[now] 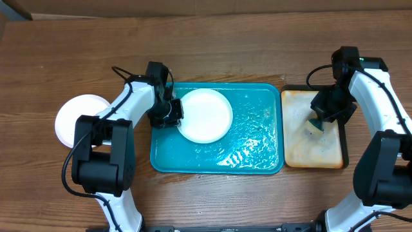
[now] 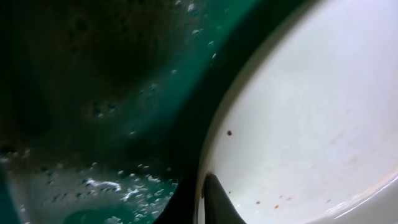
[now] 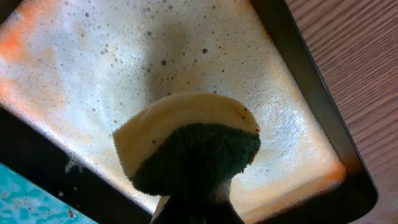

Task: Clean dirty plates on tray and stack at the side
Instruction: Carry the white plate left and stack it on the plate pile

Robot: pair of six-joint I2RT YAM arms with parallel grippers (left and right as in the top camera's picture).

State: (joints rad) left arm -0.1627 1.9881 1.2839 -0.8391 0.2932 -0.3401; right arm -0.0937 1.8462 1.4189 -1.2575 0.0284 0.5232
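Observation:
A white plate (image 1: pixel 206 116) with small brownish specks lies on the wet teal tray (image 1: pixel 251 154), at its left side. My left gripper (image 1: pixel 168 115) is shut on the plate's left rim. In the left wrist view the rim (image 2: pixel 311 112) runs between the two fingers (image 2: pixel 202 202), with the tray (image 2: pixel 112 186) beneath. Another white plate (image 1: pixel 77 119) lies on the table to the far left. My right gripper (image 1: pixel 317 122) is shut on a yellow and green sponge (image 3: pixel 186 143) above the black-rimmed tray. No yellow-green plate is in view.
The black-rimmed tray (image 1: pixel 315 151) with foamy, orange-stained cream inside (image 3: pixel 186 50) stands just right of the teal tray. Both arms reach in from the front. The table is bare wood along the back and front.

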